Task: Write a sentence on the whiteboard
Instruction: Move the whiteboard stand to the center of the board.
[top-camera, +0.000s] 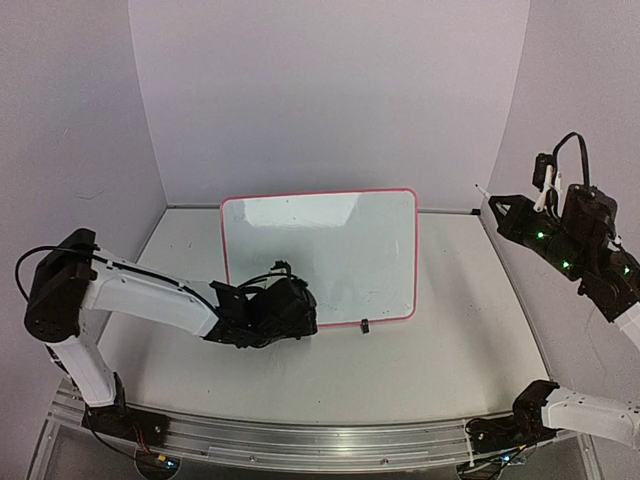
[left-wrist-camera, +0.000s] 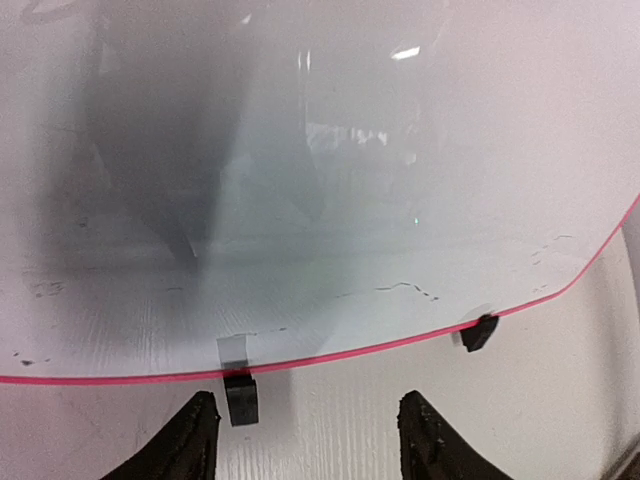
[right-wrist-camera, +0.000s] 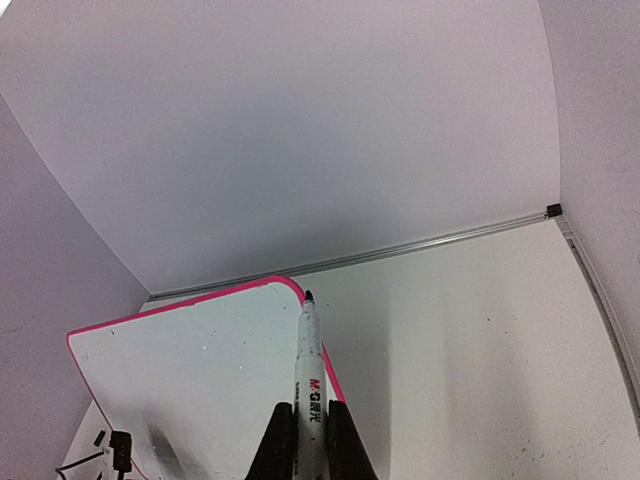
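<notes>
So nothing's written yet: the white rectangular pink-rimmed whiteboard (top-camera: 340, 250) stands blank mid-table, my left gripper (left-wrist-camera: 305, 425) open at its 7 o'clock corner, right gripper (right-wrist-camera: 308, 445) out at 3 o'clock clamped on a white marker pen (right-wrist-camera: 309, 350).

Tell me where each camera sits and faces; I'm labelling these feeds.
Top: above and behind the bases, looking down at the board; both arms show.
Left wrist: low at the board's near edge, looking across it; open left gripper shows.
Right wrist: raised at the right, looking down toward the board's corner; right gripper holds the marker.
Shared: all see the board.
</notes>
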